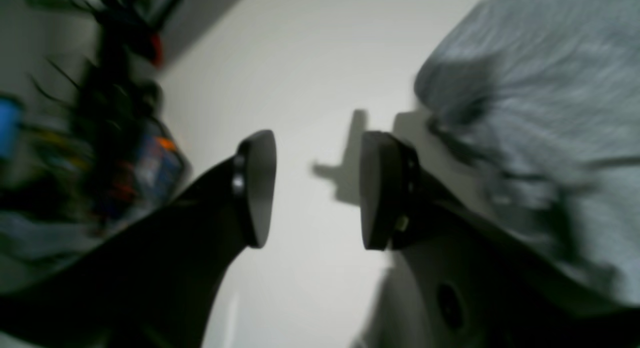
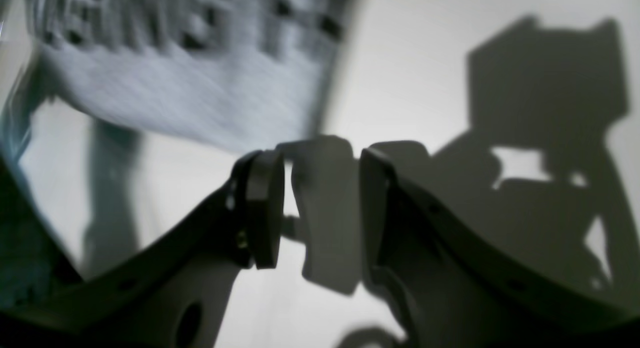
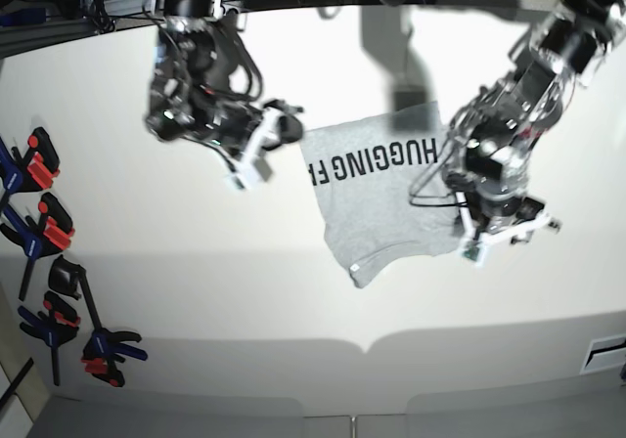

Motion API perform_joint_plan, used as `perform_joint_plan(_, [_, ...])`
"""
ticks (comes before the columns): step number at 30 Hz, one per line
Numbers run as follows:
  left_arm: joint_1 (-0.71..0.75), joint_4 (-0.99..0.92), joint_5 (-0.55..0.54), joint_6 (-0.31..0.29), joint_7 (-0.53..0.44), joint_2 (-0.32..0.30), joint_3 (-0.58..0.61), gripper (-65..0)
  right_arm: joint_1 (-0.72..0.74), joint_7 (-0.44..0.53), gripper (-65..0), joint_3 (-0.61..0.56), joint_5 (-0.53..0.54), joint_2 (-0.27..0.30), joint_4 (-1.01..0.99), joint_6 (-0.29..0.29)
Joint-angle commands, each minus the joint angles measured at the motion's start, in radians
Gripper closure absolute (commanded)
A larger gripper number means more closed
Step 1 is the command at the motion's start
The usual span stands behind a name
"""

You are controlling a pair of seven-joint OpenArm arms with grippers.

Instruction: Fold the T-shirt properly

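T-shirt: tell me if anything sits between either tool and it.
Nothing visible does. The left tool is open over bare table right beside the T-shirt. The right tool, also open, has only bare table between it and the lettered edge.

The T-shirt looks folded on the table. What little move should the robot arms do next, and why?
Probably draw the open left gripper back from the T-shirt, and the right one with it. Both grippers hold nothing, the right gripper is open too, and the shirt lies folded, lettering up, between the arms, so it likely needs no more grabbing.
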Motion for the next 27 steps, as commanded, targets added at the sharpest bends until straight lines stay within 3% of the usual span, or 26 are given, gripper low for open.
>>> perform_joint_plan(1, [0.019,0.053,-0.003,-0.007,-0.023,0.002,-0.061,-25.6,-0.011,-0.027,-24.3,0.021,-0.017,0.01,0.042,-0.007])
perform_joint_plan(9, [0.341,0.282,-0.238,-0.138,-0.07,0.029,-0.464,-25.6,-0.26,-0.063,-24.3,0.149,0.065,0.079,0.327,-0.008])
perform_joint_plan(14, [0.578,0.331,-0.301,-0.216,-0.069,0.029,-0.633,-25.6,-0.46,-0.102,-24.3,0.217,0.122,0.119,0.5,-0.008])
perform_joint_plan(21, [0.928,0.383,-0.315,-0.233,-0.104,0.03,-0.777,-25.6,-0.735,-0.178,-24.4,0.252,0.195,0.24,0.658,-0.008])
perform_joint_plan(27, [1.167,0.383,-0.305,-0.234,-0.123,0.046,-0.795,-25.6,-0.874,-0.151,-24.4,0.252,0.195,0.272,0.665,-0.007])
